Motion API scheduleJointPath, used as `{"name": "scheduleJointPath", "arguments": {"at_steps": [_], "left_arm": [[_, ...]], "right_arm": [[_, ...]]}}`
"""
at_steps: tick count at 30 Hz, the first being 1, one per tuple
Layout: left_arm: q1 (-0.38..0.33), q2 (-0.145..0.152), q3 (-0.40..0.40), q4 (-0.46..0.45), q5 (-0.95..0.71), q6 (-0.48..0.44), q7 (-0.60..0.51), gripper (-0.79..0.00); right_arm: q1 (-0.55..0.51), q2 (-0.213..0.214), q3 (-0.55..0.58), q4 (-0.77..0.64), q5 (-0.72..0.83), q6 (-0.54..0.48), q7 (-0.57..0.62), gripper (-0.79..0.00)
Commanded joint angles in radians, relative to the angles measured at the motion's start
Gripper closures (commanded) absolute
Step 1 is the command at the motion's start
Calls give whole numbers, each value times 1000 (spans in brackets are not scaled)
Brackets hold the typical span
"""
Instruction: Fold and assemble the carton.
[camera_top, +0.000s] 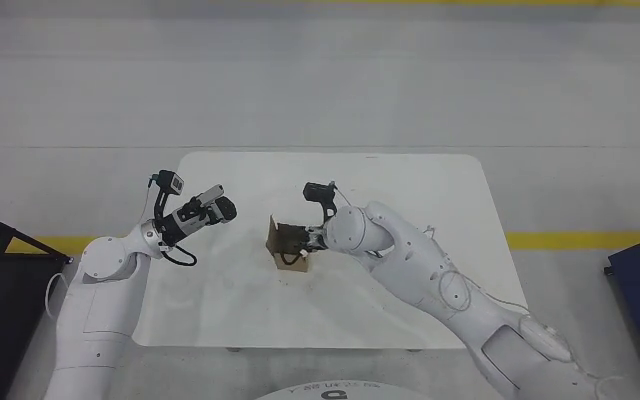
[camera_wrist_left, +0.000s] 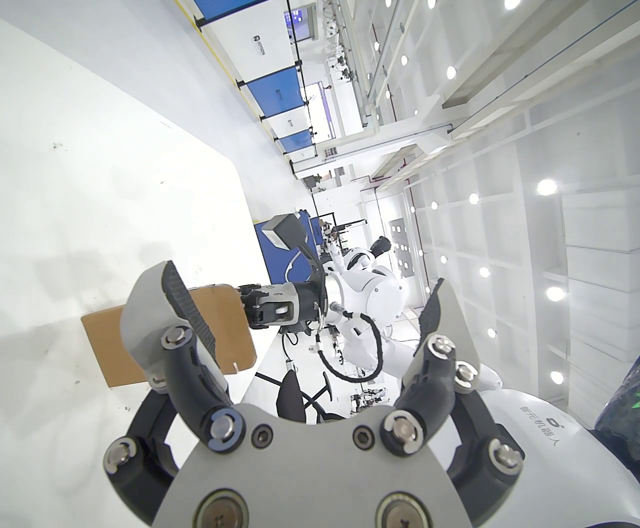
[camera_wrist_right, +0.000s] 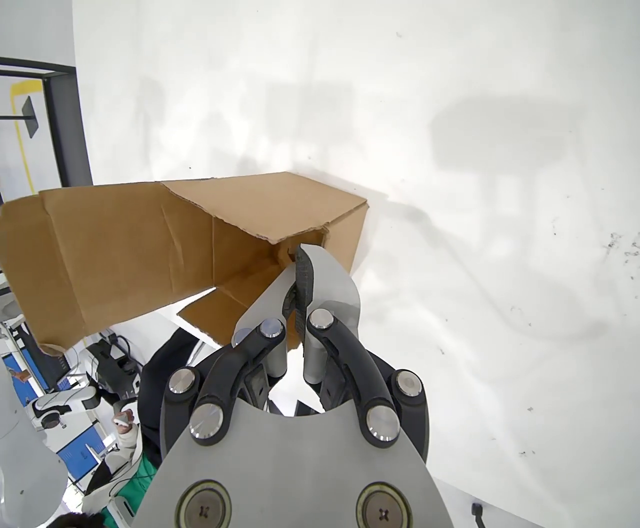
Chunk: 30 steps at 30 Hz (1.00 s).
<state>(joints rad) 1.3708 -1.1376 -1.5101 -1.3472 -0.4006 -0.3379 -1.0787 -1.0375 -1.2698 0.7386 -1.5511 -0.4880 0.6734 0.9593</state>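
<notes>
Two pincers are at work: the right pincer (camera_wrist_right: 301, 260) is pinched tight on an edge of the brown carton (camera_wrist_right: 125, 245), which sits open-ended near the middle of the white counter (camera_wrist_right: 475, 125). The left pincer (camera_wrist_left: 302, 280) hangs spread wide and empty, near the carton but apart from it.

Bright overhead light, soft faint shadows

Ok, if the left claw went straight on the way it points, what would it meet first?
Probably the right claw, pinching the edge of the carton; depth is unclear, so it might pass by.
</notes>
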Motion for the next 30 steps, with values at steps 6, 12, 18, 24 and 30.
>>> {"name": "scheduleJointPath", "arguments": {"at_steps": [6,12,18,24,30], "left_arm": [[0,0,0,0,0,0,0,-785],[0,0,0,0,0,0,0,-785],[0,0,0,0,0,0,0,-785],[43,11,-20,-47,112,32,39,-785],[204,45,-135,-165,246,104,-9,-785]], "right_arm": [[-63,27,51,-102,-37,-62,-1,0],[-14,8,7,-35,-8,-128,11,0],[98,-44,-63,136,74,-151,7,0],[163,-89,-103,266,146,-193,-33,0],[161,-98,-98,301,173,-232,-64,0]]}}
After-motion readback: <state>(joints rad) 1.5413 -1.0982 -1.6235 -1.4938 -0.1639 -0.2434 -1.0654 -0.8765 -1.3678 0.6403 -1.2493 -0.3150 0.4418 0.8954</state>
